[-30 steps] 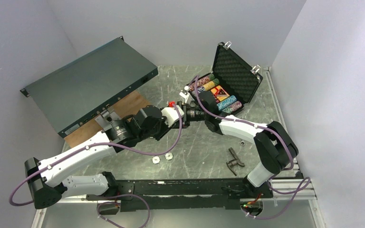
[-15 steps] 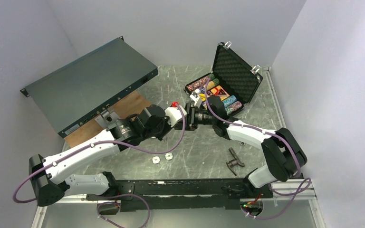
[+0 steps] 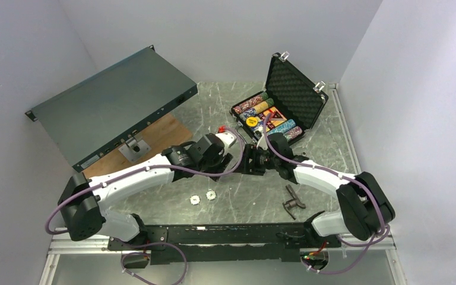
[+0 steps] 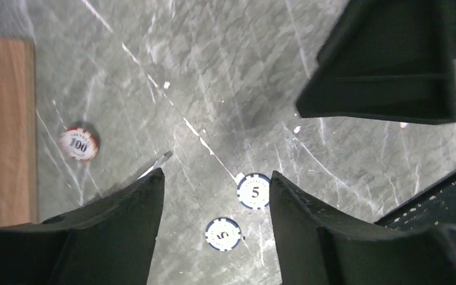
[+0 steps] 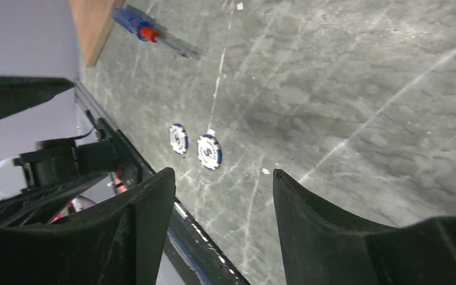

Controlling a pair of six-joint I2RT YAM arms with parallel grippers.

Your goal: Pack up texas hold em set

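Note:
The black briefcase (image 3: 298, 94) stands open at the back right, its foam lid up. Rows of poker chips (image 3: 260, 107) and a yellow disc (image 3: 251, 122) lie inside. Two white-blue "5" chips (image 4: 253, 190) (image 4: 222, 234) rest on the table, also seen as chips (image 3: 211, 194) (image 3: 194, 200) from above. A red-white "100" chip (image 4: 79, 143) lies near the wooden board. My left gripper (image 4: 215, 175) hangs open and empty over the two chips. My right gripper (image 5: 223, 173) is open and empty too, nose to nose with the left gripper (image 3: 239, 153) mid-table.
A grey rack chassis (image 3: 113, 104) leans at the back left over a wooden board (image 3: 154, 133). A red-blue screwdriver (image 5: 145, 29) lies by the board. A dark wrench (image 3: 293, 200) sits at the front right. The black rail (image 3: 225, 231) runs along the near edge.
My left jaws have gone from shut to open. Both grippers have come down lower over the middle of the table. The yellow disc now shows uncovered in the case.

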